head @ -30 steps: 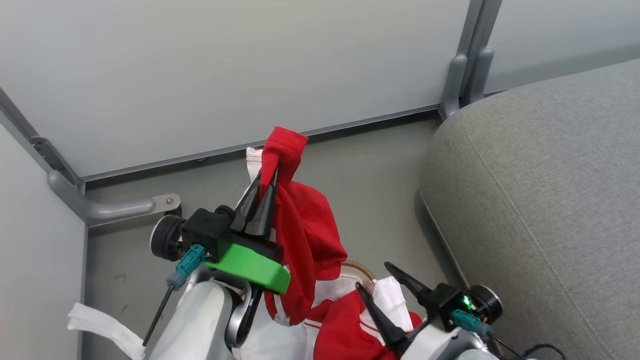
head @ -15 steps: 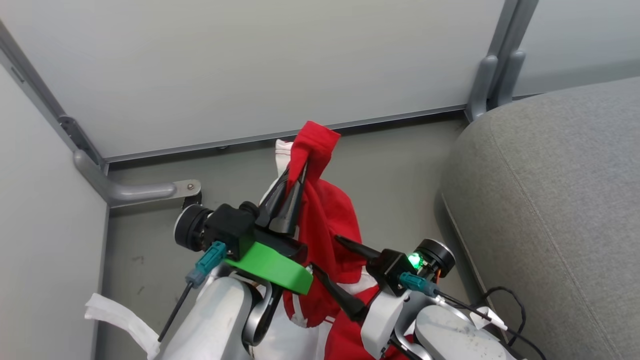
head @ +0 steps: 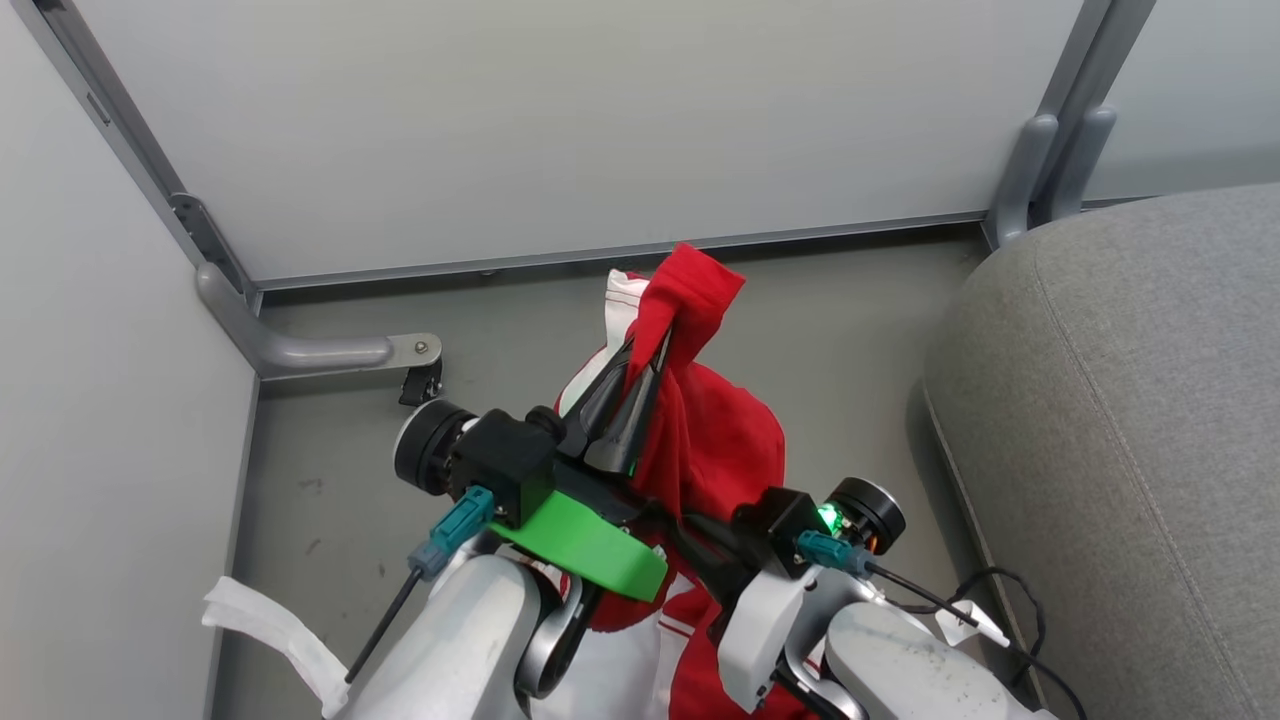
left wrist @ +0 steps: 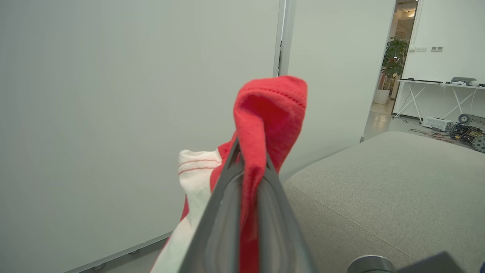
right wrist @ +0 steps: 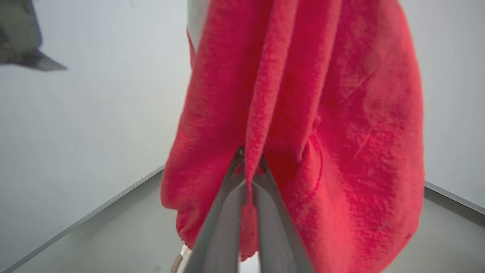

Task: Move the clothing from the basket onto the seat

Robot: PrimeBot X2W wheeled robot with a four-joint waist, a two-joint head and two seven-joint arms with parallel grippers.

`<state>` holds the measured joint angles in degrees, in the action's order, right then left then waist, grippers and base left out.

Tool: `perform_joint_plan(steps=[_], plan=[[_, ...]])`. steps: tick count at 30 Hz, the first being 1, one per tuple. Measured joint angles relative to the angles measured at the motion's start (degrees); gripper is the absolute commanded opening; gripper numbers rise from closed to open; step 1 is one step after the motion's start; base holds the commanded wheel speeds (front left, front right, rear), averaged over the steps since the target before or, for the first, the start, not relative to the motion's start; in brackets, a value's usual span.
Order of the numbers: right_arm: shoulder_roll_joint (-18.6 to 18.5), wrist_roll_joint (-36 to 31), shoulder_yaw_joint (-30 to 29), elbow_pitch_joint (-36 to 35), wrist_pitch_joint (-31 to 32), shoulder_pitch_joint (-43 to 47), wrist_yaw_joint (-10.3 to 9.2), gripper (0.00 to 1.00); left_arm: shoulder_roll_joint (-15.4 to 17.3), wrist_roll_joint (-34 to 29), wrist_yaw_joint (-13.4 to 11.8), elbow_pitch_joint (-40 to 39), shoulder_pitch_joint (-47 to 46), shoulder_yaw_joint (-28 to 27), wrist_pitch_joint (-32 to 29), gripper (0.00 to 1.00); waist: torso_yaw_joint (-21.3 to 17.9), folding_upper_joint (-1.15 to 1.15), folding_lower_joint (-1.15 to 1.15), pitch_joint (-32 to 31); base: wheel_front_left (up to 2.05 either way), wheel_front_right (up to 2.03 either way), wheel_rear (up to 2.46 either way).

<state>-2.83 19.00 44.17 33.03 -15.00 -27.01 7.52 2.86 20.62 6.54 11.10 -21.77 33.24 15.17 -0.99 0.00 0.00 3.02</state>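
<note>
Grey seat (head: 1130, 400) wide at right. Red clothing (head: 715, 440) hangs above the floor (head: 330, 480), short of the seat. Left fingers (head: 618, 412) clamped on its top fold, bearing the weight. Right fingers (right wrist: 223, 227) pinched on a lower fold, likely to spread it.

Can't follow the clothing (head: 720, 450) below the forearms (head: 470, 640) in the head view; runs off the bottom edge. Can't see the right gripper's (right wrist: 248, 167) finger bases in its wrist view: cropped at the bottom. Can't name the blurred grey shape (right wrist: 22, 41) at that view's top left corner. Lose the seat (head: 1120, 400) past the head view's right and bottom edges. Can't identify the white strip (head: 265, 635) at bottom left, also cut off. Can't make out the clutter (left wrist: 460, 80) on the far table (left wrist: 428, 81).
</note>
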Motion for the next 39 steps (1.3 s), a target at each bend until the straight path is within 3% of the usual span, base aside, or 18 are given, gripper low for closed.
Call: perform_joint_plan(steps=[4, 5, 6, 7, 20, 32, 39], plan=[[0.0, 0.0, -1.1, -0.3, 0.0, 0.5, 0.00, 0.00, 0.0, 0.0, 0.0, 0.8, 0.0, -0.2, 0.0, 0.00, -0.3, 0.00, 0.00, 0.4, 0.00, 0.00, 0.00], [0.0, 0.0, -1.4, -0.5, 0.0, 0.6, 0.00, 0.00, 0.0, -0.1, 0.0, 1.1, 0.0, -0.4, 0.0, 0.12, -0.4, 0.00, 0.00, 0.4, 0.00, 0.00, 0.00], [0.0, -0.1, -1.6, -0.6, 0.0, 0.7, 0.00, 0.00, 0.0, -0.4, 0.0, 1.0, 0.0, -0.6, 0.0, 0.40, -0.6, 0.00, 0.00, 0.5, 0.00, 0.00, 0.00], [0.0, -0.3, -1.8, -0.6, 0.0, 0.7, 0.00, 0.00, 0.0, -0.9, 0.0, 1.1, 0.0, -0.8, 0.0, 1.00, -0.8, 0.00, 0.00, 0.5, 0.00, 0.00, 0.00], [-0.1, -1.0, -2.8, -4.4, 0.0, 3.7, 0.00, 0.00, 0.0, -5.2, 0.3, 4.4, 3.7, -5.3, 0.0, 1.00, -7.4, 0.00, 0.00, 0.0, 0.00, 0.00, 0.00], [-0.1, -1.7, -3.0, -6.8, 0.0, 5.4, 0.00, 0.00, 0.2, -8.5, 0.7, 5.2, 6.5, -10.6, 0.0, 1.00, -20.6, 0.00, 0.00, 0.5, 0.00, 0.00, 0.00], [-0.4, -4.4, -11.6, -10.5, 0.0, 7.5, 0.00, 0.00, 0.6, -9.0, 0.8, 5.9, 3.7, -5.6, 0.0, 1.00, -27.3, 0.00, 0.00, 2.6, 0.00, 0.00, 0.00]])
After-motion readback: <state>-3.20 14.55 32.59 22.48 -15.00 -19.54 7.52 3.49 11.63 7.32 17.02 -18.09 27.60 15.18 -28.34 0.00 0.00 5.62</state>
